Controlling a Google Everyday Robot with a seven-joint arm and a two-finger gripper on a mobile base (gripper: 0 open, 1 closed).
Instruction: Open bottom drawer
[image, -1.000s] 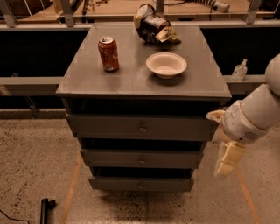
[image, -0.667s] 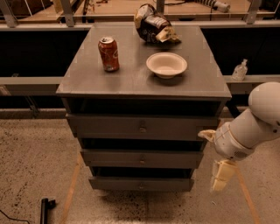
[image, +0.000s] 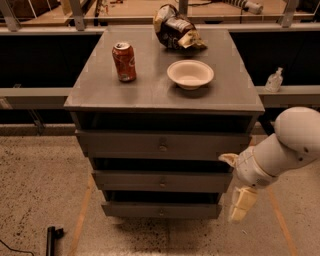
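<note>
The bottom drawer (image: 140, 209) is the lowest of three grey drawers in the cabinet, with a small round knob (image: 161, 213) at its centre. It looks closed or nearly so, its front about in line with the drawers above. My gripper (image: 235, 182) hangs off the cabinet's right front corner, between middle and bottom drawer height. Its two cream fingers stand apart, one (image: 228, 159) by the top drawer's lower right end and one (image: 242, 205) just right of the bottom drawer's end. It holds nothing and is clear of the knob.
On the cabinet top (image: 100, 92) stand a red soda can (image: 124, 61), a white bowl (image: 190, 74) and a crumpled chip bag (image: 175, 27). A small clear bottle (image: 274, 80) sits on the rail at right. A black object (image: 51, 239) lies on the floor at lower left.
My arm has come down and to the left, bringing the gripper from beside the top and middle drawers to beside the middle and bottom drawers. The drawers have not moved.
</note>
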